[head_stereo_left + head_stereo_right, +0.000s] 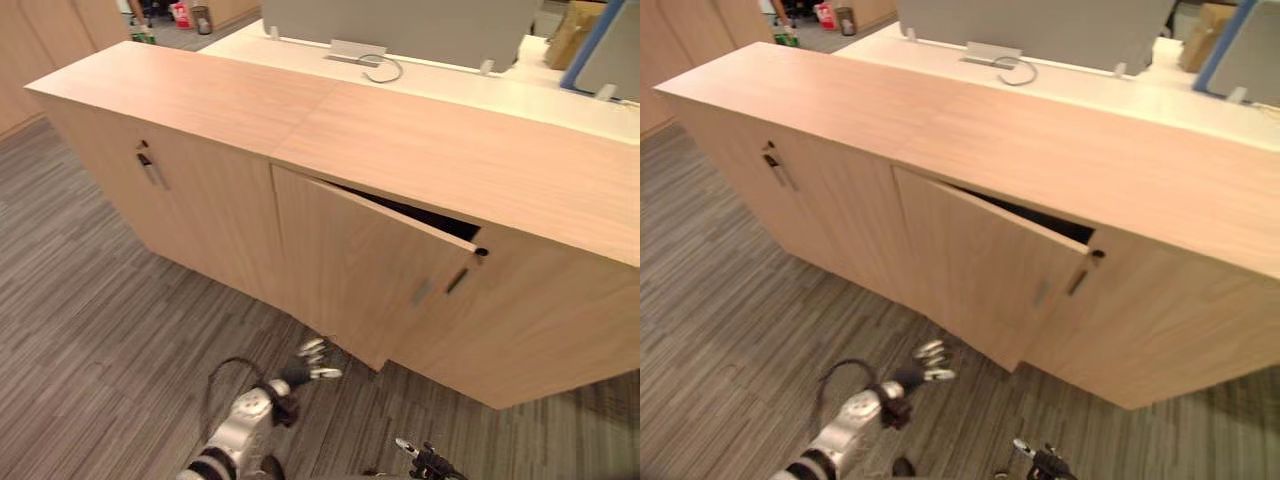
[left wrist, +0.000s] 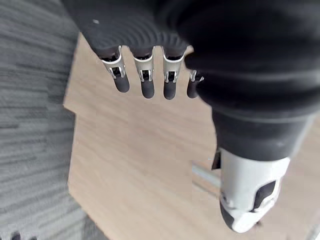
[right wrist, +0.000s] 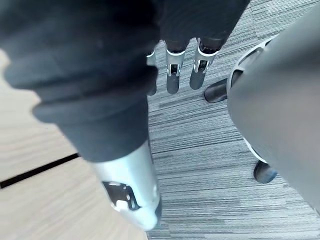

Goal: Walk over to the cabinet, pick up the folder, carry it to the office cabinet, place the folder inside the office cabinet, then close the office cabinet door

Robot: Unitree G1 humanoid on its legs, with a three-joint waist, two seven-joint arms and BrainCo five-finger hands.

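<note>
Low over the carpet (image 1: 90,330), the right hand (image 1: 428,463) hangs with straight fingers, holding nothing. Just ahead, the left hand (image 1: 312,362) is loosely spread and empty near the door's lower edge. 1 door (image 1: 360,270) stands ajar on the cabinet (image 1: 450,160); the dark gap seems to hide its contents.

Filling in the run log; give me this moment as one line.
office cabinet door: ajar | left hand: open, empty, low before door | right hand: open, empty, low
</note>
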